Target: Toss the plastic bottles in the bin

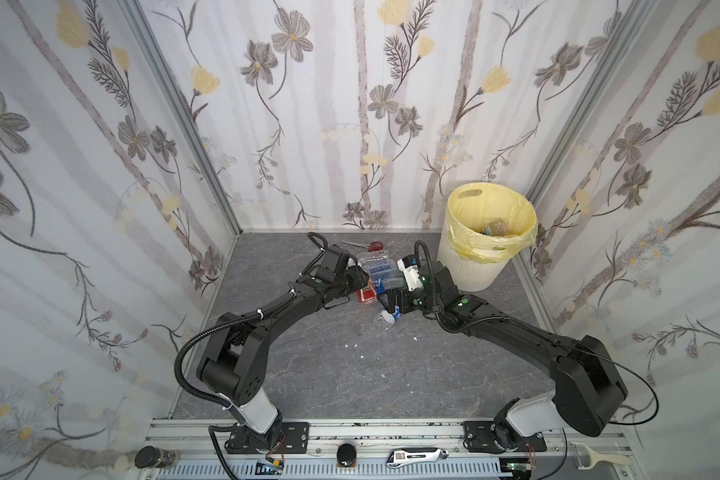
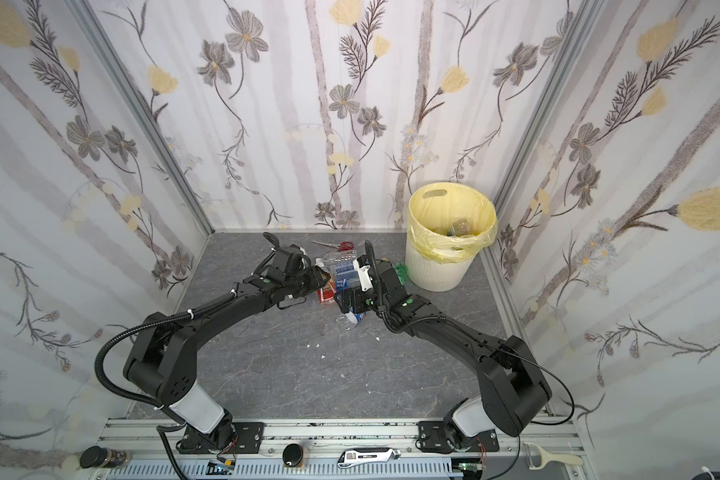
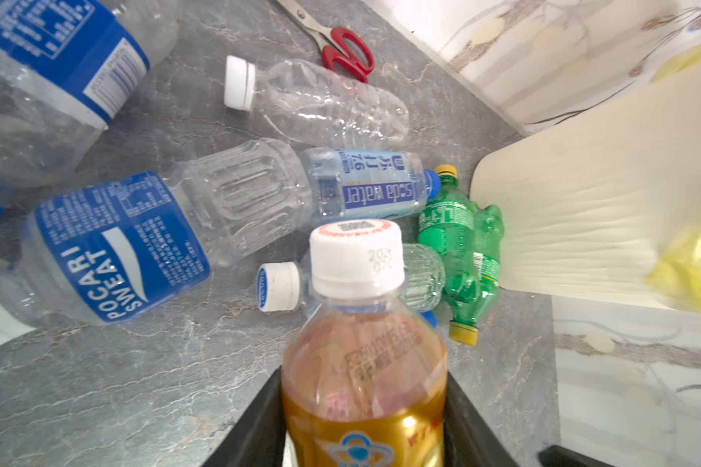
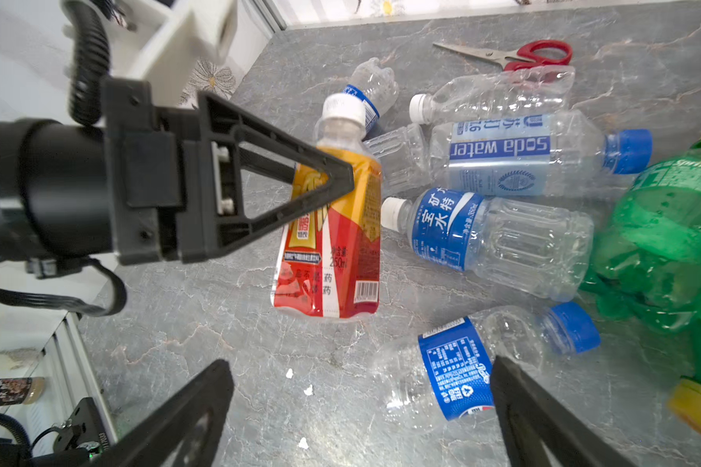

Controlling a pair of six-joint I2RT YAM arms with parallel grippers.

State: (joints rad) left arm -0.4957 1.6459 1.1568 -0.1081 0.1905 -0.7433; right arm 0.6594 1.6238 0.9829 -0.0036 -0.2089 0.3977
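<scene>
The orange-labelled bottle [image 4: 332, 242] is small, of thin clear plastic, with a rounded shoulder, a ribbed white cap and a glossy orange, red and yellow sleeve wrapping most of its body. The left hand [image 3: 364, 388] is clamped on it, with black fingers pressed to either side at the top of the sleeve, just below the shoulder. The long axis runs across the fingers, cap end sticking out past the grip and base end towards the front of the tabletop [image 1: 329, 374], a grey, veined, stone-look surface. The base is clear of it.

This bottle is at the near left edge of a heap of bottles on the back middle of the tabletop. The rest lie on their sides:
- a Pocari Sweat bottle [image 3: 118, 246] with a blue label
- a soda water bottle [image 4: 514, 153] with a blue cap
- a crushed clear bottle [image 3: 320, 101] with a white cap
- two dented green bottles [image 3: 462, 242] with yellow caps, just beside the bin

The right hand [image 4: 359, 366] hangs low with its jaws wide apart, above a clear blue-labelled bottle [image 4: 458, 364].

Red-handled scissors [image 3: 345, 48] lie behind the heap. The bin [image 1: 470, 274] is round, white and ribbed, and stands in the back right corner. It is lined with a crinkled pale yellow bag [image 1: 512, 232].
</scene>
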